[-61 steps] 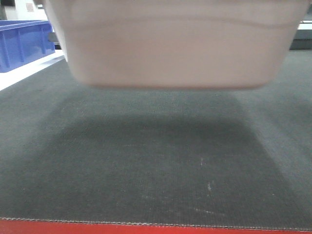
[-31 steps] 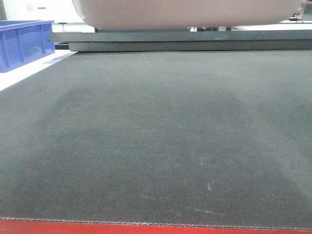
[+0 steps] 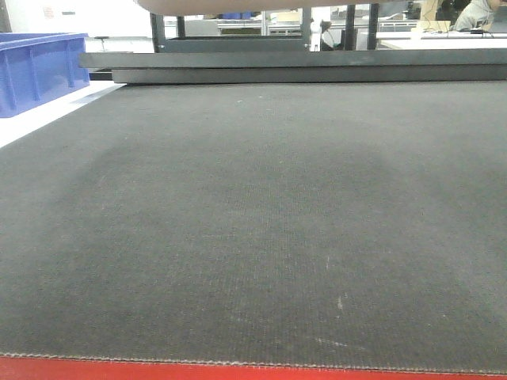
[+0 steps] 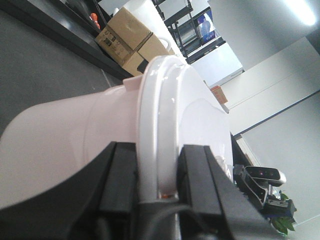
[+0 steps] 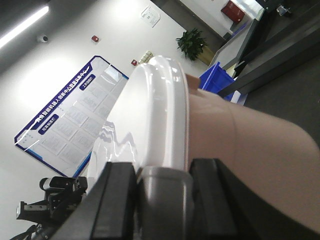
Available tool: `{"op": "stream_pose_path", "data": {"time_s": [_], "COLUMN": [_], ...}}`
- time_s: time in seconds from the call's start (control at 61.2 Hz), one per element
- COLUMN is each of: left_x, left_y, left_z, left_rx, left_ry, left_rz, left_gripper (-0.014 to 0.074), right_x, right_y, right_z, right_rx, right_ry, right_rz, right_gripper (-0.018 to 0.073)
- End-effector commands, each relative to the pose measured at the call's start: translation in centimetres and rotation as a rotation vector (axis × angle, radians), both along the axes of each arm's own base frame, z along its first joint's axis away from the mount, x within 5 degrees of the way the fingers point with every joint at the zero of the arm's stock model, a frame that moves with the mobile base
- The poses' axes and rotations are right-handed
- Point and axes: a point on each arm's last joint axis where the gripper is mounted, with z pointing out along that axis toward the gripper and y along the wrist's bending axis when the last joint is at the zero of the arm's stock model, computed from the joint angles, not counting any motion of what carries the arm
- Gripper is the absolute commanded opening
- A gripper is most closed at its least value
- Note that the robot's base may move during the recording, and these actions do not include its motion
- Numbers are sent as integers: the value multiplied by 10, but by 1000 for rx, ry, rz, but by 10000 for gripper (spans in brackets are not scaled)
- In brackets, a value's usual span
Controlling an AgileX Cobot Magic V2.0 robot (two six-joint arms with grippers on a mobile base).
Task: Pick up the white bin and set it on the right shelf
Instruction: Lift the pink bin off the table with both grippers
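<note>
Front view: only a sliver of the bin (image 3: 238, 6) shows, its underside at the top edge, hanging well above the dark mat (image 3: 261, 237). One blue crate (image 3: 40, 67) sits at upper left. No gripper appears here.

Left wrist view: the left gripper (image 4: 157, 167) is clamped on the bin's lid (image 4: 195, 115) rim, one black finger on either side. The pinkish body (image 4: 70, 145) fills the left of the frame. Two cardboard boxes (image 4: 125, 35) lie at upper centre.

Right wrist view: the right gripper (image 5: 165, 182) pinches the opposite rim the same way, with the body stretching to lower right. One blue crate (image 5: 217, 75) and one plant (image 5: 192, 37) stand at upper right.

Count: one bin, two grippers, both gripping it.

The lift looks done, so the carry is the step in hand. The steel shelf shows in the front view, behind the mat. The next move probably calls for both arms to travel right together, level and evenly spaced, so the rim does not slip or twist before the bin is lowered onto the shelf.
</note>
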Motion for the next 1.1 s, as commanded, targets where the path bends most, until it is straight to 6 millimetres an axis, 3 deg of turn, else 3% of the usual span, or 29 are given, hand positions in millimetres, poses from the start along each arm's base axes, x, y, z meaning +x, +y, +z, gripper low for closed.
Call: {"op": "stream_pose_path", "data": {"time_s": [0.0,1.079], "left_x": [-45,-44], "left_y": [-23,-23], "left_z": [23,23], "left_rx": [12,19], "left_ry": [-124,-123], "left_rz": [-326,-313], "left_gripper": [-125,-126], "right_x": [-39,-33], "right_y": [30,26], "right_z": [36,35], "right_rx": [98,105], "right_ry": [-198,-181], "right_rz": [376,304], "right_gripper": [59,59]}}
